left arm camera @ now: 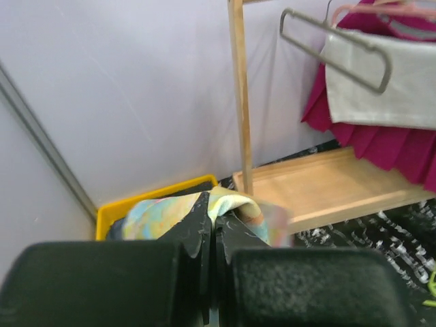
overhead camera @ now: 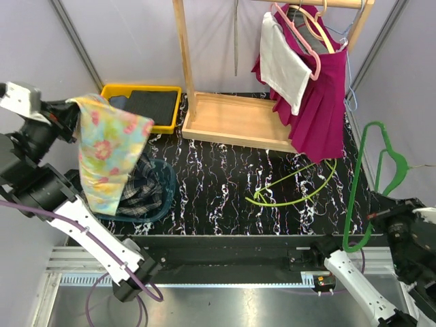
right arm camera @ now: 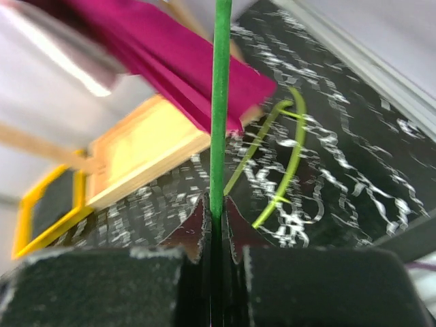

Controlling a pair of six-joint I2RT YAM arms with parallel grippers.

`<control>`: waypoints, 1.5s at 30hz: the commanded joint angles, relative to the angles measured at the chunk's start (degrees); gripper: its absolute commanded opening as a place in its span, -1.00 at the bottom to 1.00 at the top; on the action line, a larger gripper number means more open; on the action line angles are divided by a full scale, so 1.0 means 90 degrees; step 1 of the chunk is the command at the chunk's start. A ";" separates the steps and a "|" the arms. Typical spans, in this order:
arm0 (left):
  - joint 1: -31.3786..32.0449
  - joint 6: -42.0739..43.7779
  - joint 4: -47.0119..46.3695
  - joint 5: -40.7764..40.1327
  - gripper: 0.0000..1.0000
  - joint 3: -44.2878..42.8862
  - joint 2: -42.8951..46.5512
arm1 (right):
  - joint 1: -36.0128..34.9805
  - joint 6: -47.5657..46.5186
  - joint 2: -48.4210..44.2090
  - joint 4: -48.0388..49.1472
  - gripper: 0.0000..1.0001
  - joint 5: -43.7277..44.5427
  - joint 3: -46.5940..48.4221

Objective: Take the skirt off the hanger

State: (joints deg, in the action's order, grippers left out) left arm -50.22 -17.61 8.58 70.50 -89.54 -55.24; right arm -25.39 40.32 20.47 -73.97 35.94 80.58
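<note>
The rack point(overhead camera: 184, 68) is cut off by the upper edge; the basin point(overhead camera: 170, 181) is partly hidden by the floral skirt point(overhead camera: 105, 150)

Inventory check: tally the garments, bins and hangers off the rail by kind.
Garments: 4 (floral skirt, plaid cloth, white skirt, magenta skirt)
Bins: 2 (yellow tray, blue basin)
Hangers off the rail: 2 (green hanger, lime hanger)
Total: 8

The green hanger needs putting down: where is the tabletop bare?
Bare tabletop lies between the blue basket and the lime hanger, in front of the wooden rack base. Crowded: far left, with basket and yellow tray; right, under the magenta skirt.
</note>
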 commanded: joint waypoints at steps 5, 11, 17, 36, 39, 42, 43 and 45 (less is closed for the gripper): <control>0.0003 0.4403 0.3513 -0.0634 -1.00 0.1763 0.0600 | 0.0038 0.1106 0.0713 0.1430 -0.99 0.0811 -0.2076; 0.0003 0.6740 0.4700 -0.1309 -1.00 0.2965 0.0855 | 0.0038 0.1048 0.1416 0.3461 -0.99 0.0762 -0.3405; 0.0101 0.7307 0.4721 -0.1475 -1.00 0.3493 0.0299 | 0.0038 0.1077 0.2237 0.4790 -0.95 0.1084 -0.3757; 0.1263 0.5972 0.4378 -0.2024 0.36 0.3730 0.0113 | 0.0028 0.1868 0.2199 0.3690 0.10 -0.0399 -0.3778; 0.1273 0.5084 0.4457 -0.1614 0.53 0.2561 0.0055 | 0.0038 0.1800 0.1936 0.3211 0.14 -0.0877 -0.3485; 0.1273 0.4214 0.4457 -0.1213 0.98 0.1497 -0.0111 | 0.0037 0.1342 0.1866 0.3297 0.13 -0.1511 -0.2639; 0.1273 0.3961 0.4331 -0.1145 0.98 0.1231 -0.0170 | 0.0028 0.1177 0.1905 0.3375 0.14 -0.1610 -0.2364; 0.1273 0.3218 0.4145 -0.1066 0.98 0.0462 -0.0345 | 0.0038 0.0581 0.2187 0.3745 0.15 -0.1873 -0.1508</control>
State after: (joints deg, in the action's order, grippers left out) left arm -38.87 25.45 49.56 55.24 -74.32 -56.42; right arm -25.12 53.34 38.20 -44.69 25.67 53.74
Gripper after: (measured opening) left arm 0.985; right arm 0.568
